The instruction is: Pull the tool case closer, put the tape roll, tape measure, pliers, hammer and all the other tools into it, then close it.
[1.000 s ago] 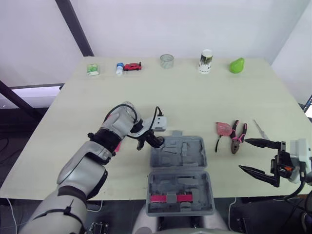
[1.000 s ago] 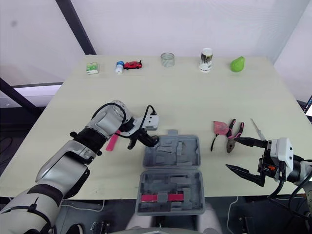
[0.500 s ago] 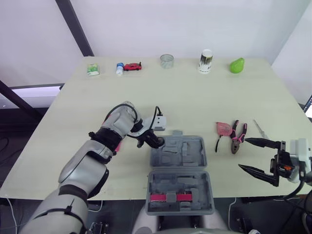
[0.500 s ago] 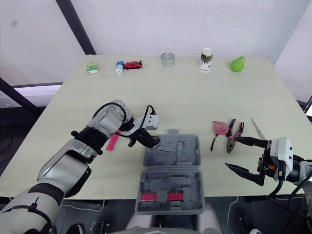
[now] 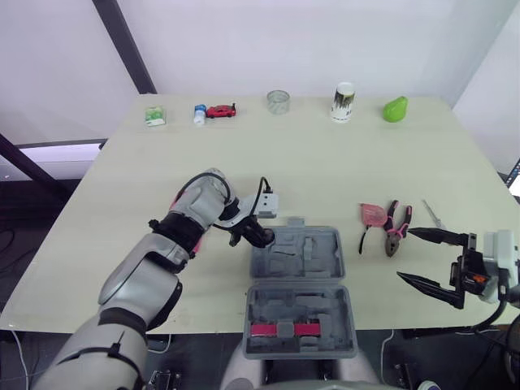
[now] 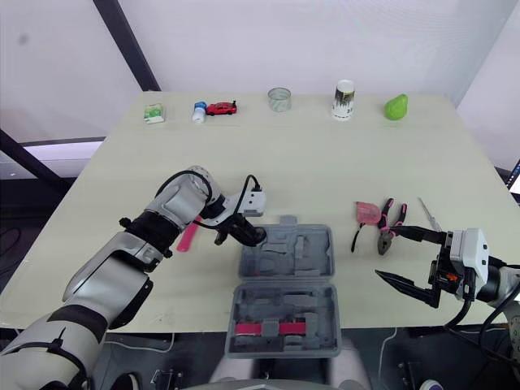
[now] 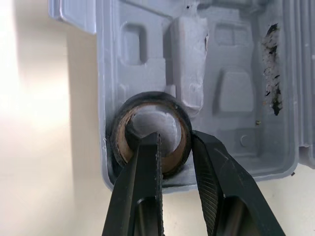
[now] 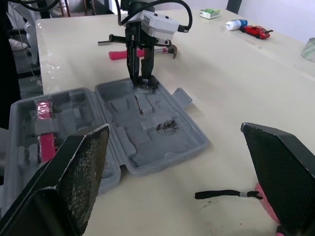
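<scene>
Change: the left gripper (image 5: 258, 236) has stayed at the 10 o'clock corner of the tool case (image 5: 315, 253); the right gripper (image 5: 405, 257) has not moved.
Eye views: the left forearm reaches in from 8 o'clock, wrist bent down onto the case. The right gripper is spread wide — empty, at 5 o'clock of the pliers (image 5: 396, 229).
Left wrist view: the fingers (image 7: 142, 182) straddle the wall of the tape roll (image 7: 150, 97) — one inside the core, one outside. The roll sits in the case's corner recess.
Right wrist view: the pads (image 8: 78, 182) are far apart; the case lies open ahead.

The grey case (image 5: 299, 284) lay open at lower centre, a black tape roll (image 7: 151, 132) in its upper-left corner. Pink pliers (image 5: 396, 228) and tape measure (image 5: 373, 214) lay right of it, the hammer (image 6: 188, 233) left.
</scene>
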